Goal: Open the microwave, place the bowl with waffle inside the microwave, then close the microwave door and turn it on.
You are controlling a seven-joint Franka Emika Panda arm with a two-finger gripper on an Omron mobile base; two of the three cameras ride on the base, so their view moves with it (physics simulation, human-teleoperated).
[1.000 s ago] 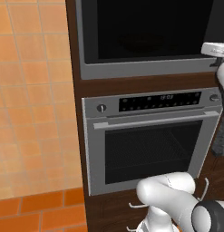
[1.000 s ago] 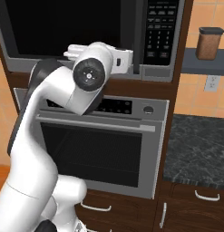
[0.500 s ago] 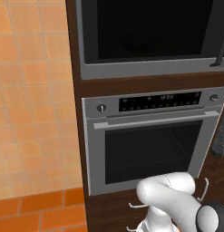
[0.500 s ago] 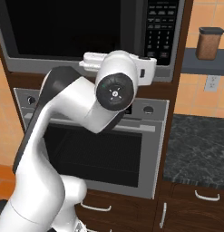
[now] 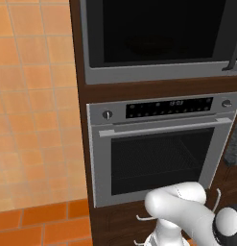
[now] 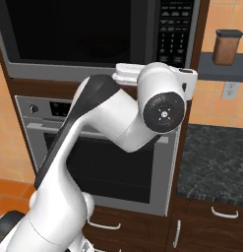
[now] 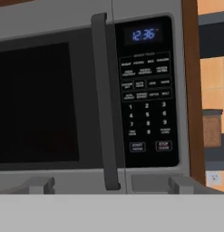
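**Shelf, counter and floor**

At the upper right of the right base view we see a grey wall shelf carrying a brown canister with a dark lid. Below it lies a dark speckled counter. Orange floor tiles fill the left base view's lower left.

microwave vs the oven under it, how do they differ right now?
The microwave has a dark vertical handle; the oven has a silver horizontal bar handle. The microwave's controls are a keypad column right of its door; the oven's run as a strip above its door, with round knobs at the ends. The microwave sits higher in the cabinet. Shared: dark windows, grey metal frames, both doors shut.
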